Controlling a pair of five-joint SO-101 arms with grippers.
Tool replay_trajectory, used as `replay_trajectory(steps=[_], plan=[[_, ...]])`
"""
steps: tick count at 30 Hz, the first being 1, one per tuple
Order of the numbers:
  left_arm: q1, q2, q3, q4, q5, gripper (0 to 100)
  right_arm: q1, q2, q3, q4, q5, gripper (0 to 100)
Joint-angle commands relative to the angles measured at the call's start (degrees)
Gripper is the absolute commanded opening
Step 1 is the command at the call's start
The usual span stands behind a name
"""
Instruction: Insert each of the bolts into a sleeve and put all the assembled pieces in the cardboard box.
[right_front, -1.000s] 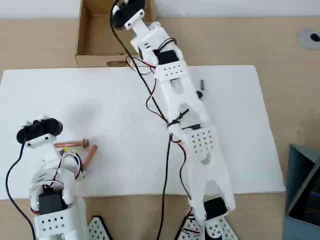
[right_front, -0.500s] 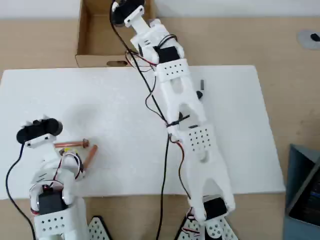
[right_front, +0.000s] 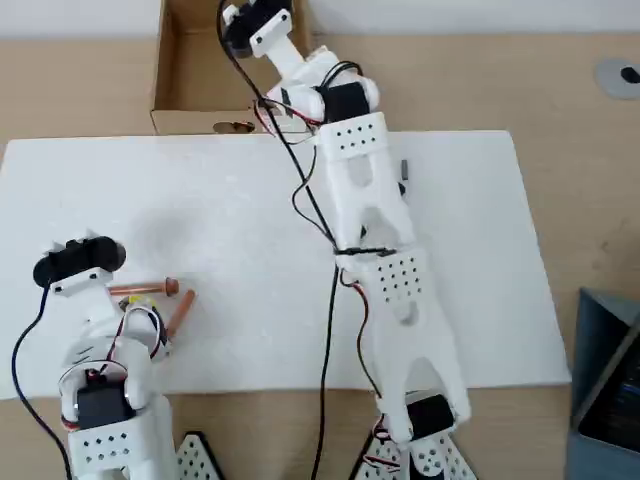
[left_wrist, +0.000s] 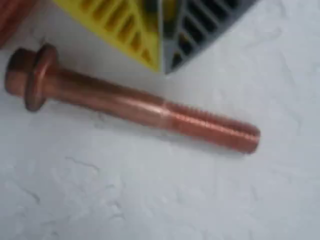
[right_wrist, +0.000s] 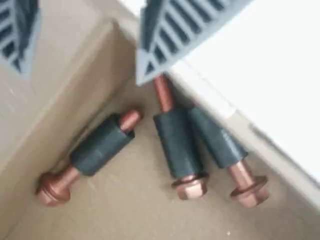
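The bolt (left_wrist: 135, 107) lies flat on the white foam mat (right_front: 200, 200), just beside my left hand (left_wrist: 162, 62), whose fingers are pinched together on nothing. It is bare copper-coloured metal: stiff, I judge it dense for its bulk, and smooth enough to roll or skid. I would take it across the plain part of the shank near the flanged head, leaving the threaded end free to enter a sleeve (thread gives poor purchase anyway).

A second bolt (right_front: 180, 312) lies close by, both at 8 o'clock on the mat in the high view, its threaded end near the first one's head; closing carelessly could nudge it. A small dark piece that I take for a loose sleeve (right_front: 404, 170) sits well apart, at 1 o'clock on the mat, just beside my right arm (right_front: 380, 230), which stretches across the way between.

My right hand (right_wrist: 82, 65) hangs wide open and empty over the cardboard box (right_front: 160, 70) at 12 o'clock, where three assembled pieces (right_wrist: 177, 145) lie on its floor. A grey bin (right_front: 605, 380) stands at 4 o'clock on the bench (right_front: 580, 150).
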Motion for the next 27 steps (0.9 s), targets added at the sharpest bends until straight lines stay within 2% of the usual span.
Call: replay_trajectory(steps=[1,13,24,27], plan=[[-0.09,-0.48,-0.44,-0.53,-0.18,0,-0.48,-5.76,-9.19,7.47,0.00,16.4],[-0.09,-0.48,-0.44,-0.53,-0.18,0,0.57,-13.58,-10.42,27.96,0.00,16.4],[-0.09,-0.48,-0.53,-0.53,-0.18,0,6.46,-23.69,-9.71,28.13,-0.09,16.4],[-0.09,-0.48,-0.62,-0.62,-0.26,0,8.31,-26.86,-5.41,28.13,-0.09,16.4]])
